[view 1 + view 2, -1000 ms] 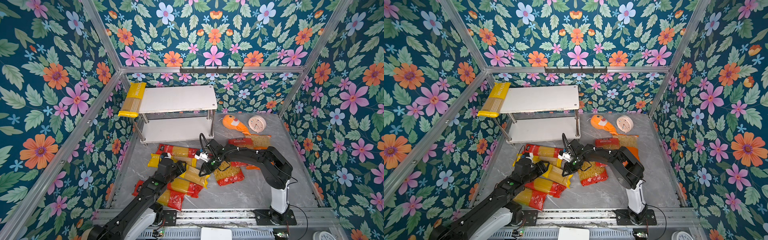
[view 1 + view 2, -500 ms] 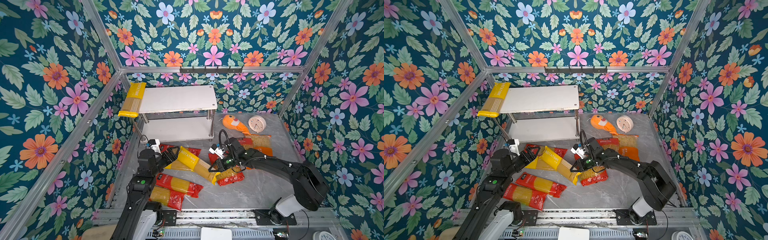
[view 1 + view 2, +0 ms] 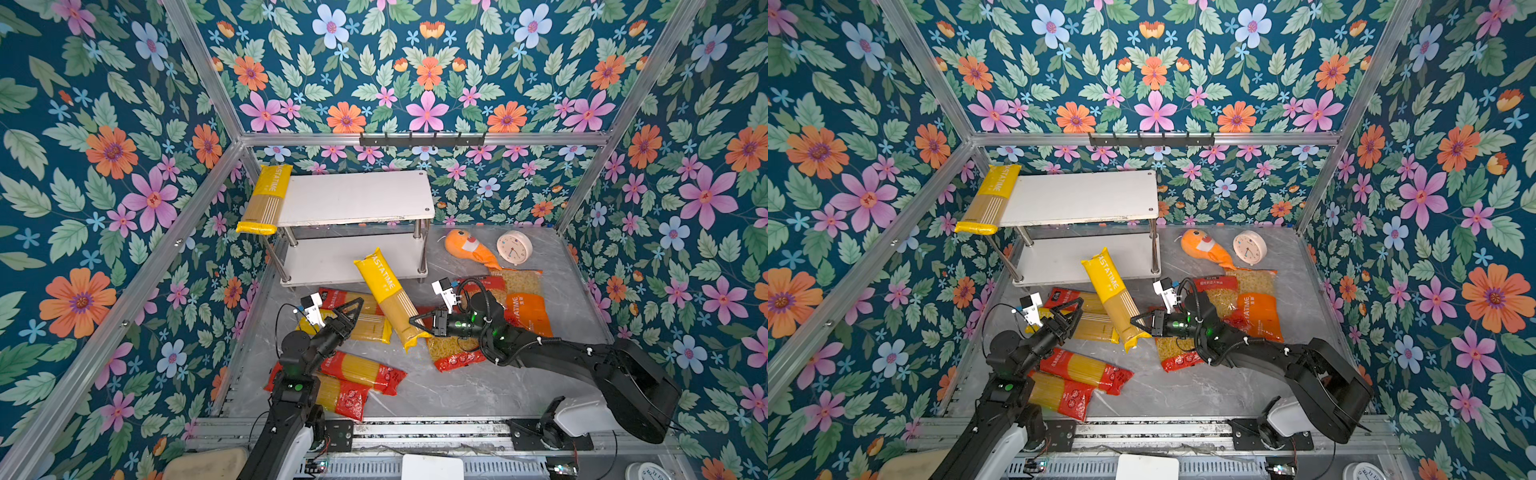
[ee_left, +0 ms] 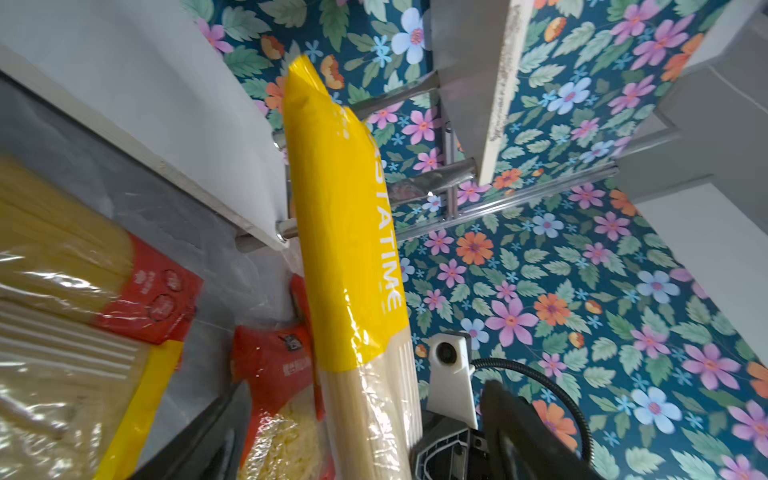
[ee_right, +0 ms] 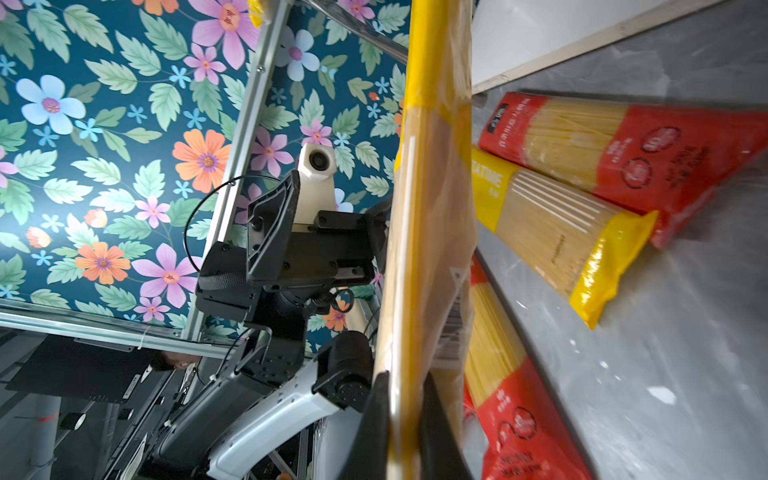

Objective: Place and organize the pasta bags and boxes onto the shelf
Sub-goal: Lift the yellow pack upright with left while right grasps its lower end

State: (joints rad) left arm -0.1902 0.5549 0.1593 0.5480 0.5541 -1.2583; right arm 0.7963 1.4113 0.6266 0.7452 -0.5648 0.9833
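Right wrist view shows the right tool (image 5: 406, 380) pinching the yellow spaghetti pack (image 5: 428, 187) (tilted), left tool (image 3: 354, 314) spread.

Orange plush fish (image 3: 465, 249) and round white clock (image 3: 514, 247) just beside each other on grey table (image 3: 457, 390), well beyond my right fingers (image 3: 420, 321). Black hook rail (image 3: 422, 140) on wall, farther still.
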